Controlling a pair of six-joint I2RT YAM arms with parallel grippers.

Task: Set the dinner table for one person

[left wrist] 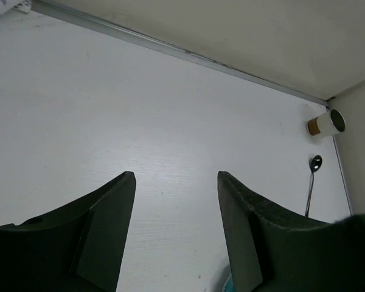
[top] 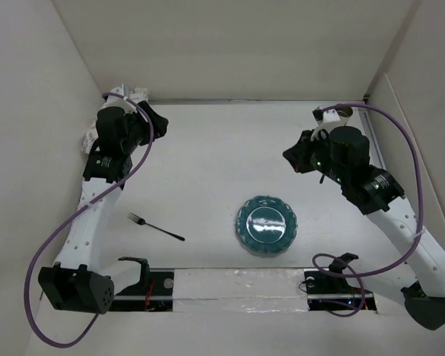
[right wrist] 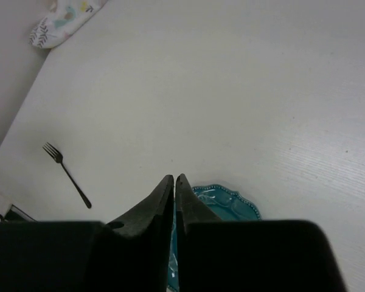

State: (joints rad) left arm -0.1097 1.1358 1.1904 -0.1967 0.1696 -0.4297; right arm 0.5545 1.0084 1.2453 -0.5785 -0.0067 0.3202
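Overhead: the white bench (top: 208,163) fills the view, bearing a teal plate (top: 265,225) and a black fork (top: 156,226), apart. Left wrist: left jaws gape wide, empty, over the bench. Right wrist: right jaws pressed together, gripping nothing.

Dinner table (top: 208,148): fork (top: 156,228) left of plate (top: 266,225), probable spoon (left wrist: 312,182) by cup (left wrist: 326,123).

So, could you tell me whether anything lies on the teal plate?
Nothing: from above, the teal plate shows a bare face with only glare. In the right wrist view the right claw covers its lower part.
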